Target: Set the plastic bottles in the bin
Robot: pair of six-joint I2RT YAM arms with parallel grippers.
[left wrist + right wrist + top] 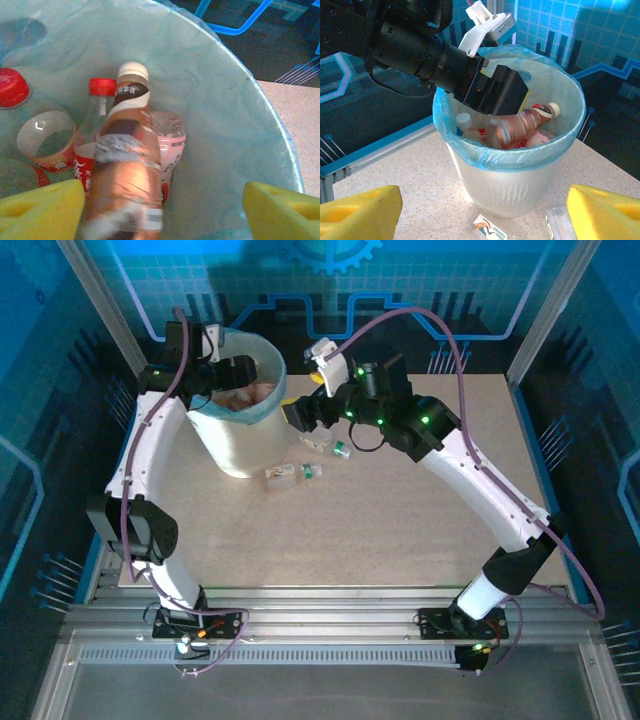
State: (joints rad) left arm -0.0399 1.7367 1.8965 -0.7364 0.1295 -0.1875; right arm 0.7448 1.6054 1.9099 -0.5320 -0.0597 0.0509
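As it hangs over the bin (235,105), the left claw (165,212) gapes.

1. A robotics lab test cell: two white robot arms (150,450) are bolted to slotted aluminium rails (330,612) at a speckled table's (400,530) edge
2. Aluminium posts (100,295) frame it
3. Blue wall panels (250,275) printed with circuit traces and a gear enclose it
4. Purple cables (420,310) run along the arms
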